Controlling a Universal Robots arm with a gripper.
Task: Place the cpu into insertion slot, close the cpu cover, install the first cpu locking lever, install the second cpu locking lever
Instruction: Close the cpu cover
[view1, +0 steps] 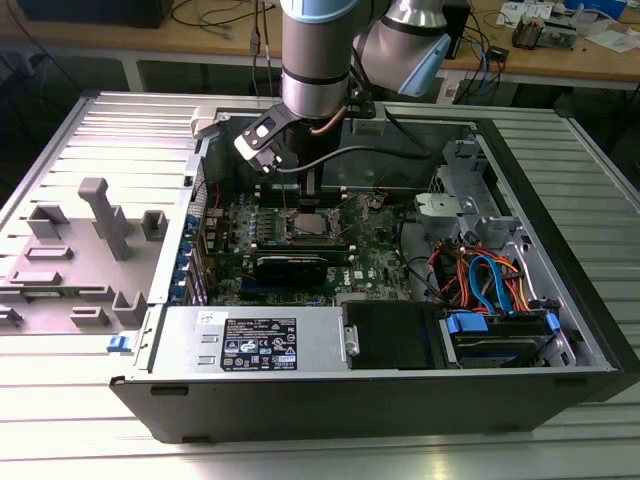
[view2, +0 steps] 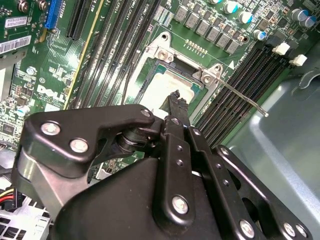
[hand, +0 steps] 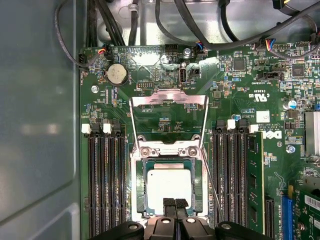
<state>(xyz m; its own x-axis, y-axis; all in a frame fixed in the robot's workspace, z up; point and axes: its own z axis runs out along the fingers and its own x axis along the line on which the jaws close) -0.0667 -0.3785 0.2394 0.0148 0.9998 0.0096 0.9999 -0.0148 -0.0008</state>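
Two fingers (hand: 169, 207) of the gripper (hand: 175, 201) are pressed together, pinching nothing, just above the chip (hand: 169, 184), which lies flat in its socket (hand: 140, 190). Beyond it the cover (hand: 170, 95) is flipped open, a thin lever (view2: 242, 97) sticking out beside. In the exterior view the socket sits at twelve o'clock from the black card (view1: 290, 265).

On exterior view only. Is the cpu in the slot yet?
Observer: Yes. In the first wrist view the cpu sits in the insertion slot.
Operator: Cover down?
Observer: No. The cpu cover is swung back open, clear of the chip.
Operator: Gripper?
Observer: The gripper has its tip at one edge of the cpu, jaws together, nothing held.
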